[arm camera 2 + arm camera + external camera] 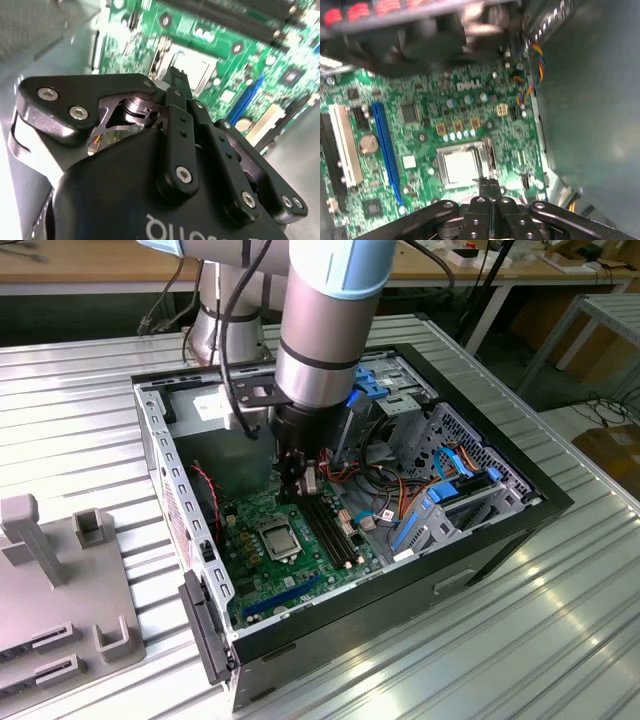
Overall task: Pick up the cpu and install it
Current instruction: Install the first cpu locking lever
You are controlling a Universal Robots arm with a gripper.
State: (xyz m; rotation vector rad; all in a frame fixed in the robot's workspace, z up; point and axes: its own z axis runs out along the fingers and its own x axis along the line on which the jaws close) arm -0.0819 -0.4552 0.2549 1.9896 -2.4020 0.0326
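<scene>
In the exterior view my arm hides a small part of the open case; my gripper [297, 480] hangs just above the green board. In both wrist views my fingers are pressed together, empty, and the flat silver cpu [461, 167] sits in its framed socket [440, 165] just beyond my fingertips [176, 76].

From my remote station I note the work surface: a ribbed, silver-grey metal tabletop [480, 640] with long parallel grooves, catching bright, even light. At the exterior view's left edge a pale grey moulded plastic fixture [60, 590] with upright posts rests on it. Behind runs a long light-brown wooden bench [90, 262], loose dark cables [165, 300] hanging off its front edge. At the exterior view's right I see a grey metal-framed side table [600, 320] and a brown cardboard box [615, 455] on the dark floor [570, 390].
</scene>
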